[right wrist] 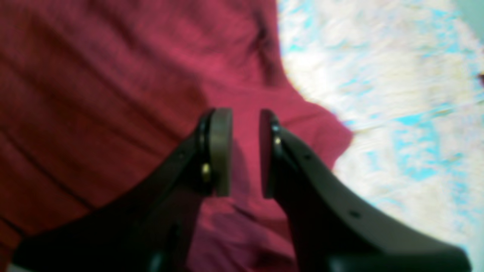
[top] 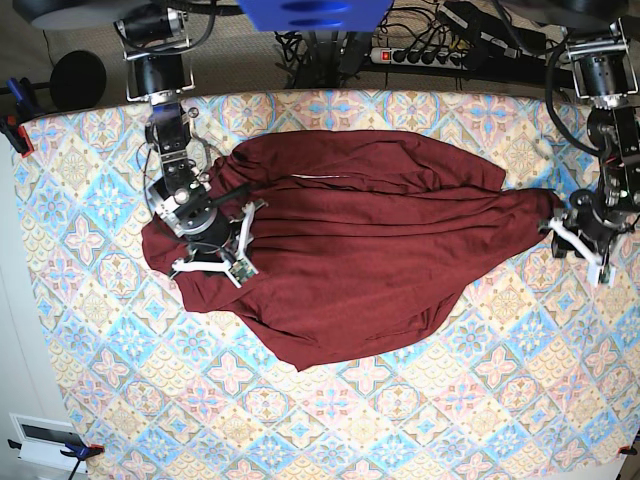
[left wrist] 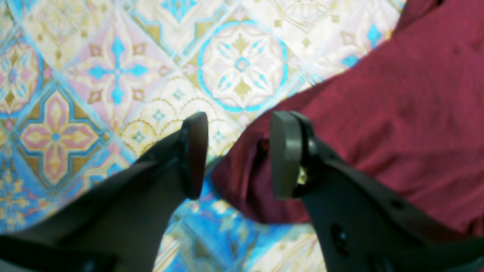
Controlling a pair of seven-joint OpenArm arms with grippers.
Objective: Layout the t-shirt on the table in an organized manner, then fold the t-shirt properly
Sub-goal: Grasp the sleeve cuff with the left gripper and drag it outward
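So the maroon t-shirt (top: 350, 245) is lying across the middle of the tabletop (top: 480, 400), spread out sideways but nowhere near tidy. The bottom edge is bunching and sagging toward the front, and there are long creases running across the body.

The left pincer (left wrist: 238, 155) is sitting at one far end of the shirt with its jaws spread and nothing between them. A rounded bit of fabric edge is lying just below the gap, so I'm guessing it's letting go of that end or lining up for a fresh grab.

The right pincer (right wrist: 245, 151) is hovering over the other end, right above the cloth. Its jaws are partly apart and I'm not seeing any fabric pinched between the pads.

My read is that the arms are working opposite ends so they can pull the shirt flat. Layout is looking only partway there, and folding isn't starting yet.
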